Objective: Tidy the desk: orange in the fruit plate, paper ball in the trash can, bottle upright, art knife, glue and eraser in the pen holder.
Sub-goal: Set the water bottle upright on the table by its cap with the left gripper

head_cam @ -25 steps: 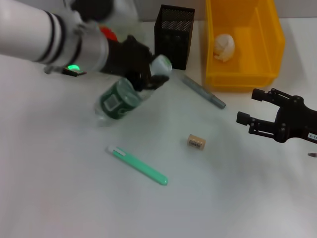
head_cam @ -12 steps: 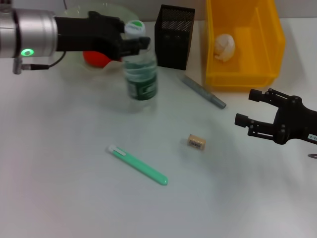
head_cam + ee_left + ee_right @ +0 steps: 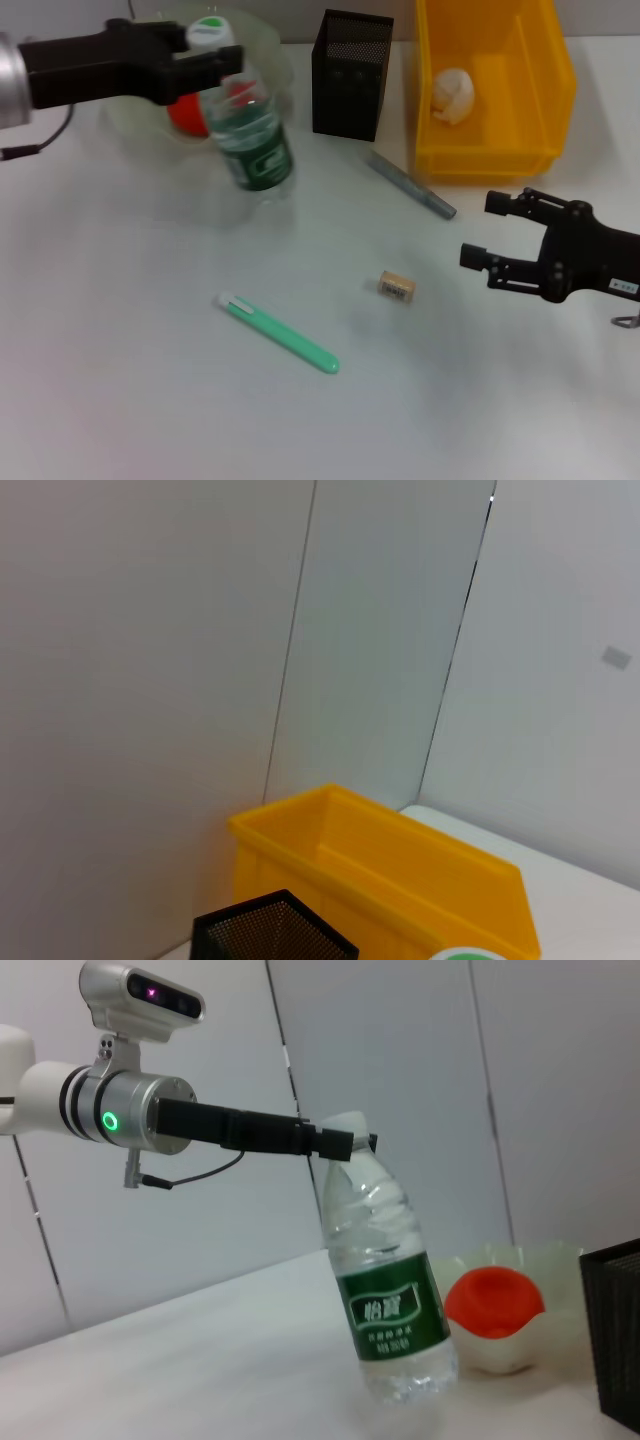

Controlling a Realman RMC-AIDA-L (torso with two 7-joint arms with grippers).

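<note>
The bottle (image 3: 248, 140) hangs nearly upright, leaning a little, in front of the fruit plate (image 3: 262, 45). Its base is a little above the table top. My left gripper (image 3: 212, 52) is shut on its neck under the white-and-green cap (image 3: 466, 953). The right wrist view shows the same grip on the bottle (image 3: 392, 1300). The orange (image 3: 186, 115) lies in the fruit plate. The paper ball (image 3: 452, 95) lies in the yellow trash can (image 3: 540, 110). The eraser (image 3: 397, 287) sits mid-table, left of my open, empty right gripper (image 3: 482, 230).
The black mesh pen holder (image 3: 350, 75) stands between plate and trash can. A slim grey pen-shaped item (image 3: 410, 185) lies in front of it and a green one with a white tip (image 3: 280, 335) lies nearer. I cannot tell which is knife or glue.
The left gripper swung the bottle from lying tilted to nearly upright, then carried it left toward the fruit plate. The right gripper drifted slightly left toward the eraser.
</note>
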